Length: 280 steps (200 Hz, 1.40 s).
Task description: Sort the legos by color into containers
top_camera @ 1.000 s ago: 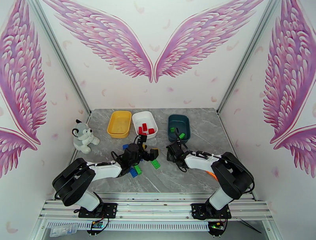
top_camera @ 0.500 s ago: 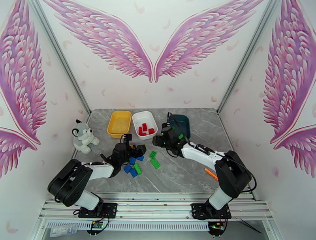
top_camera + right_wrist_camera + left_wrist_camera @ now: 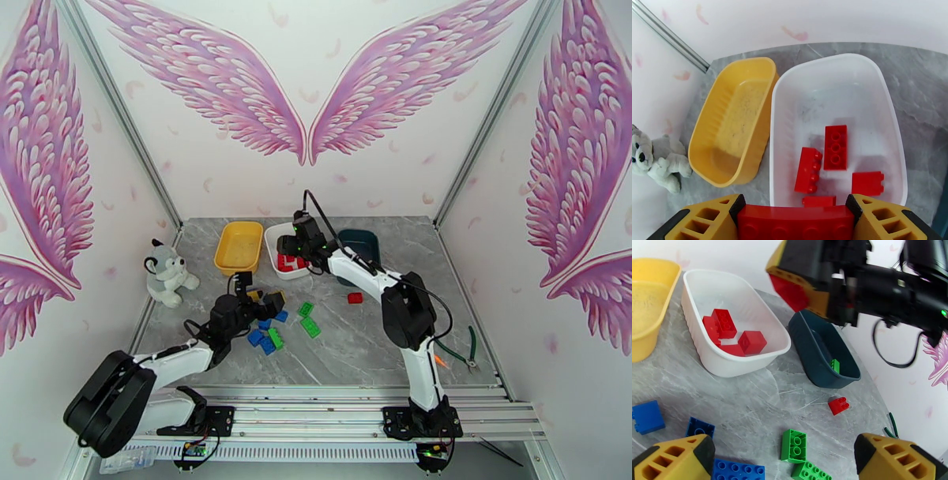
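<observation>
Red brick (image 3: 796, 227) is clamped in the right end effector (image 3: 301, 242) at the wrist view's bottom edge, over the white tray's (image 3: 829, 87) near rim. Released here, it may strike the rim and bounce out. Left end effector (image 3: 784, 455): fingers apart.

I count three trays: a yellow tray (image 3: 237, 246), a white tray (image 3: 829, 79) and a teal tray (image 3: 809, 346). Four red bricks (image 3: 835, 147) lie in the white one. One loose red brick (image 3: 355, 298) and three green bricks (image 3: 311, 326) sit on the surface (image 3: 355, 339). One plush husky (image 3: 167, 274).
</observation>
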Each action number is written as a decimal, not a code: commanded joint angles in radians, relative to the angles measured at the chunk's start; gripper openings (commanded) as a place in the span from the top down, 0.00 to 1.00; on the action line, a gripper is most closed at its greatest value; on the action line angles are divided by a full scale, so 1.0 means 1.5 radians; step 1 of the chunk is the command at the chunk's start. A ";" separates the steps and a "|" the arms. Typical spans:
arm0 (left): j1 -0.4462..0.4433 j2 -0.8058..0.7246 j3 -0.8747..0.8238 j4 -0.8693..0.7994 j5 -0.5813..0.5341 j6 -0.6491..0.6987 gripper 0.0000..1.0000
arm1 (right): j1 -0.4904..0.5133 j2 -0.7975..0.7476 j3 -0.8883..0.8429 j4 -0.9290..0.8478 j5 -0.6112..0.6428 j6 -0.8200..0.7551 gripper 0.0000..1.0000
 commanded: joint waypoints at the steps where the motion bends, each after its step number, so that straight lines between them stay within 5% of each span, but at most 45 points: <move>1: 0.002 -0.066 -0.021 -0.078 -0.032 0.025 0.01 | 0.004 0.009 0.032 -0.067 0.009 -0.028 0.24; 76: -0.002 -0.158 -0.030 -0.178 -0.050 0.045 0.01 | 0.008 -0.190 -0.193 0.007 0.015 -0.037 0.21; 148: -0.005 -0.143 0.001 -0.200 -0.021 0.050 0.01 | 0.006 -0.384 -0.491 0.013 0.138 -0.012 0.22; 214: -0.049 0.021 0.067 -0.116 -0.012 0.049 0.01 | -0.031 -0.395 -0.675 0.073 0.190 0.024 0.18; 280: -0.092 0.125 0.132 -0.076 -0.013 0.054 0.01 | -0.085 -0.343 -0.705 0.116 0.182 0.026 0.19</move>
